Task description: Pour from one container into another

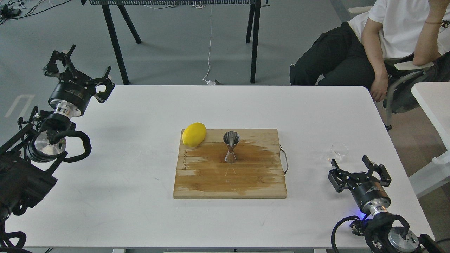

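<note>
From my head view, the glass cup (337,151) stands upright on the white table (123,196), just beyond and slightly left of my right gripper (351,164), whose jaws are spread wide and empty, fingers pointing away from me toward the cup; that short gap ahead is what the reach turns on, in my judgement. My left gripper (75,65) hangs off the table's far left corner, jaws also open and empty, well apart from everything, so the right arm is plainly nearer. The jigger (231,147) stands upright mid-board on the wooden board (197,182), left of the cup, with a metal handle (284,161) on the board's right edge between them. A lemon (194,134) lies at the board's far left corner, clear of any pouring path. A seated person (386,35) sits beyond the table's right corner
</note>
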